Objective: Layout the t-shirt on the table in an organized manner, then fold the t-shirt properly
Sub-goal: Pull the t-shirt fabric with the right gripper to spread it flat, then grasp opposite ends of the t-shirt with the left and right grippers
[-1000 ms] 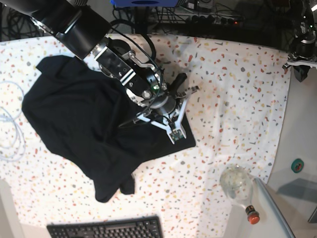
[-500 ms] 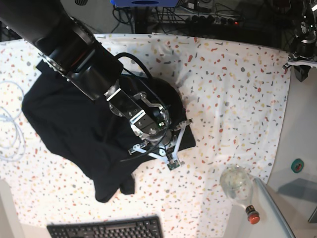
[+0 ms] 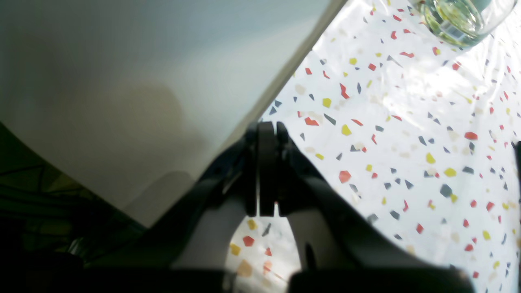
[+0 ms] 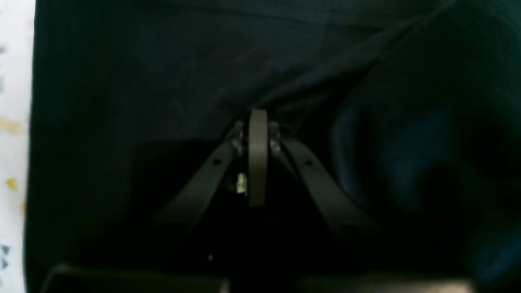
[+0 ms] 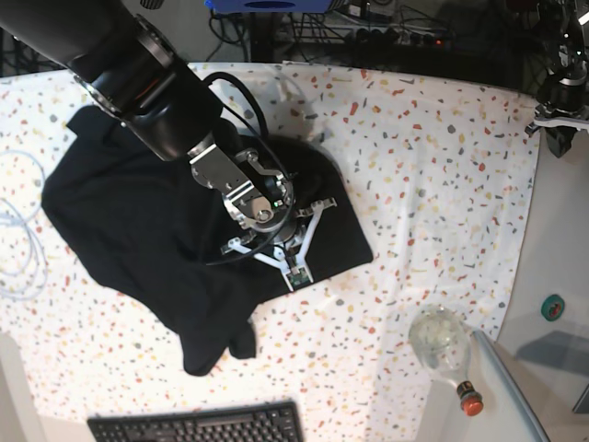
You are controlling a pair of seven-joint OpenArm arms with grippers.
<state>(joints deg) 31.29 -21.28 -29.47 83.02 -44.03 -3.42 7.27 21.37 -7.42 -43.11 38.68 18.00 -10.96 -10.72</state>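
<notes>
Base view: one black t-shirt point(image 5: 138, 230) lies rumpled on the worktop point(image 5: 433, 184). Two claws: the right claw point(image 4: 257, 122) pinches the t-shirt; the left claw point(image 3: 266, 134) is closed, empty.

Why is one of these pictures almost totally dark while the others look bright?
Right wrist view: the camera sits close over the black t-shirt, so it is dim and soft. Left wrist view: glare washes the speckled table. Base view: evenly lit and sharp.

Base view overhead of table point(image 5: 442, 166), wrist views close, facing down
</notes>
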